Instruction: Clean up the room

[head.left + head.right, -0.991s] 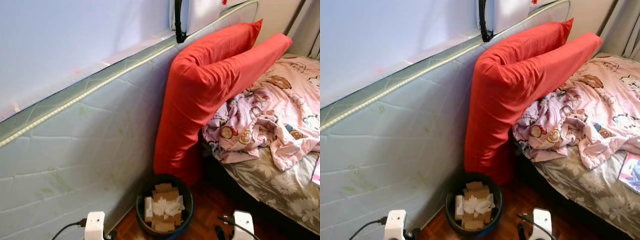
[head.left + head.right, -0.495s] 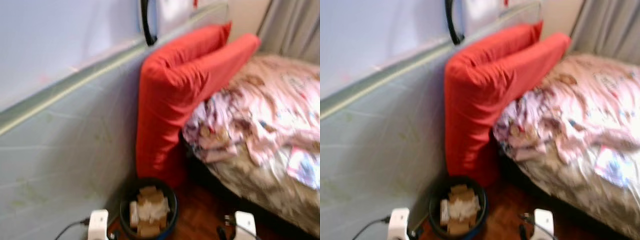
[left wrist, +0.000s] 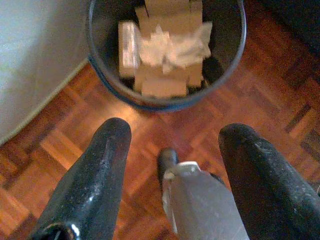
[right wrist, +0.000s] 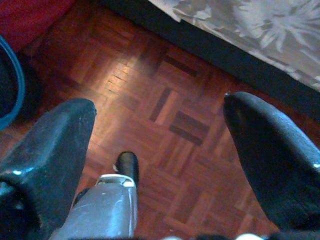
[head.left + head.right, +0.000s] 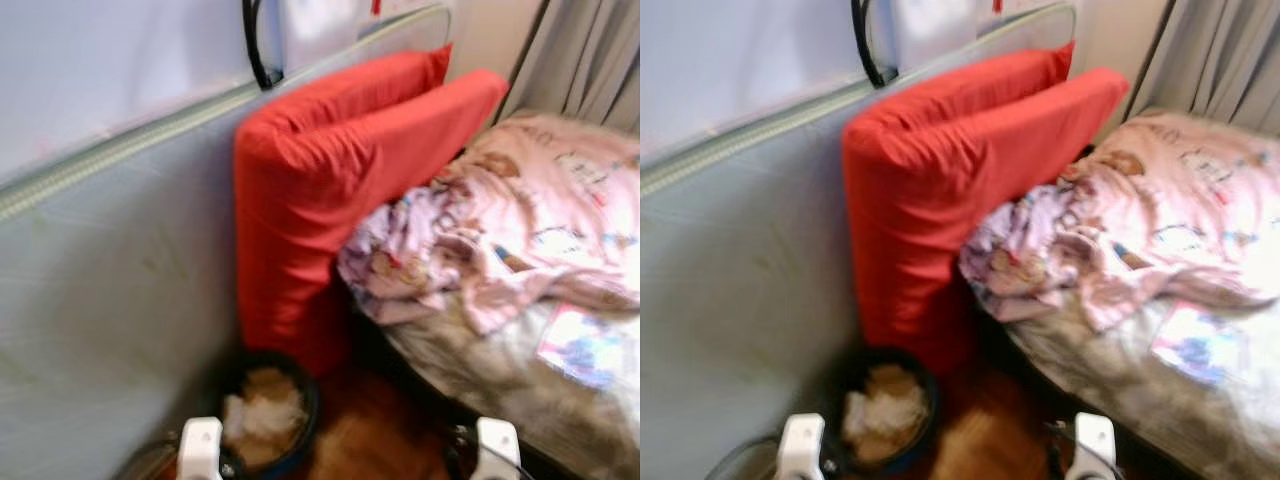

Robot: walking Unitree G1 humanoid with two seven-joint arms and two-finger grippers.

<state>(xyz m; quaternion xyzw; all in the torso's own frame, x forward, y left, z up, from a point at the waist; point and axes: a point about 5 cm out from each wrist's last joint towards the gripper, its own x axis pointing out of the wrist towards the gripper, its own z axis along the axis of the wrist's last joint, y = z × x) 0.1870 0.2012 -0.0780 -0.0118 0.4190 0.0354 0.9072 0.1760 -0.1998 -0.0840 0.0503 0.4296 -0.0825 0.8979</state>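
A dark round waste bin holding cardboard pieces and crumpled white paper stands on the parquet floor, at the foot of a big red cushion. My left gripper hangs open above the floor just short of the bin, with nothing between its fingers. My right gripper is open over bare parquet beside the bed's edge. A crumpled pink printed blanket lies on the bed, and a colourful booklet rests on the grey floral sheet.
A grey mattress leans against the wall on the left, with a black strap hanging over its top. Grey curtains hang at the far right. Only the parquet floor is below the left gripper.
The whole picture has slid to the left and blurred, so the camera has turned right. More of the bed and the booklet is now in view. Both arms still hang low.
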